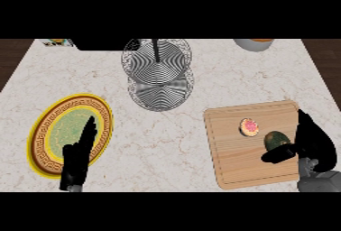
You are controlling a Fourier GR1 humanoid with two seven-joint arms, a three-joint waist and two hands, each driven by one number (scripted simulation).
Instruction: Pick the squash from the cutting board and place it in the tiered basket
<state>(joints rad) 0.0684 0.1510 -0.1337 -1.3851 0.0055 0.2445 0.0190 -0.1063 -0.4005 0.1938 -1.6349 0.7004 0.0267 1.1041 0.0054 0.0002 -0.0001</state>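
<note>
Head view, working down from the biggest thing. We are looking at a marble counter [166,135] with the cutting board [230,153] as our marker.

- Well to the left of the board, a yellow-rimmed plate [57,108] is lying flat. The left hand [78,151] is hanging over it with its fingers straight and together, holding nothing.
- Beyond the board's far left corner, and apart from it, the wire tiered basket [156,94] is standing with nothing in it.
- At the board's right edge, the right hand [316,144] is reaching in. Its fingers are extended along that edge and its thumb [279,154] is spread wide toward the board's middle. Nothing is gripped yet.
- The squash [274,138], dark green, is sitting on the right half of the board, just beside a small pink round item [250,127] on its left.

We are judging the key relation this way: the squash is lying in the open gap of the right hand, with the thumb on its near side and the fingers to its right. Its long axis seems to be running roughly away from us, though we cannot be sure. The right hand is far nearer, so we are expecting it to make the grasp. The basket is then lying up and to the left of the board.
</note>
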